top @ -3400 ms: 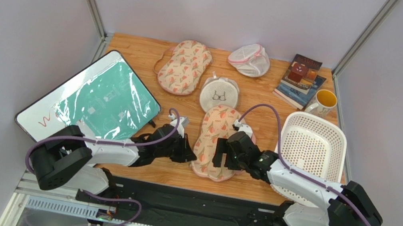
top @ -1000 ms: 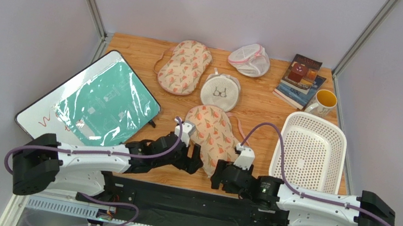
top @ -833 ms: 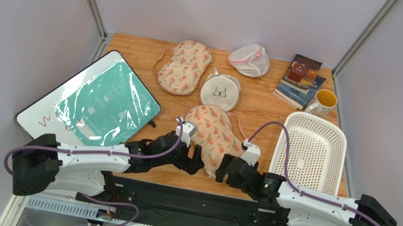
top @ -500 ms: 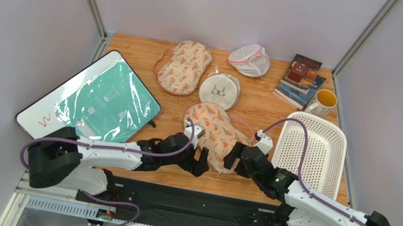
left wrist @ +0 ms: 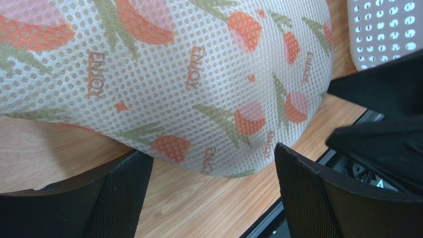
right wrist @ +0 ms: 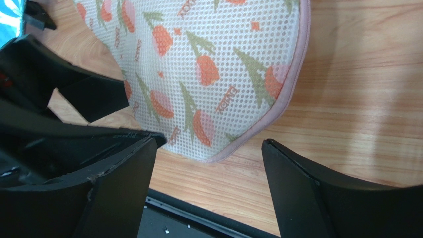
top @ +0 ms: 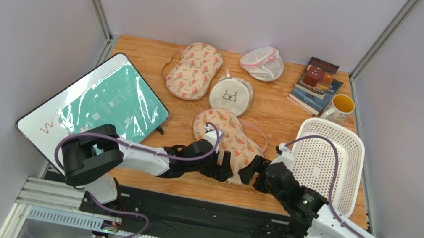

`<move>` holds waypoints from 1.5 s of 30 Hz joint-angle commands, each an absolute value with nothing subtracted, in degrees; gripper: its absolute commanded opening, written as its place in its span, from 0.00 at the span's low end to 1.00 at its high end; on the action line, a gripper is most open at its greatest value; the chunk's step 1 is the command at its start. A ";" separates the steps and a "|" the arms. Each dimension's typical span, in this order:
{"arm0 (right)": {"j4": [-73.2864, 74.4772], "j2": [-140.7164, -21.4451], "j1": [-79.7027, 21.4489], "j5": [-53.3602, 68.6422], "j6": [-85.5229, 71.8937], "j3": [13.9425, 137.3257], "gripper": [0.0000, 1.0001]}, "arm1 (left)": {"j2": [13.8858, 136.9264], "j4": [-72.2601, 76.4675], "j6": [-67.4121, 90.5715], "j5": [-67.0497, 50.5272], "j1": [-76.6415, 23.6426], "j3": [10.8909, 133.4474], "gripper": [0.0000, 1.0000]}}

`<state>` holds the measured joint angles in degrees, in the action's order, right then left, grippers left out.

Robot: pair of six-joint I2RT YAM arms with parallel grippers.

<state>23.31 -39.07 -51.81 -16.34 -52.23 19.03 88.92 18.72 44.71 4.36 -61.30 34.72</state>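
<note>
While left claw [top: 224, 168] and right claw [top: 254, 170] gape empty, the mesh pouch [top: 227, 137] between them repeats orange lettering, seemingly "ENJOY".

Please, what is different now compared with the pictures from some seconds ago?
The near floral pouch turned: its far end swung left, its near end right. Both the left gripper and the right gripper shifted right and now sit at its near edge, fingers open. The far pouch, books, mug, basket and board stayed put.
</note>
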 commanded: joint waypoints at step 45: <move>11.60 -68.38 -75.06 -47.63 -65.30 24.17 0.51 | 94.83 13.89 51.94 6.86 -61.00 44.30 0.67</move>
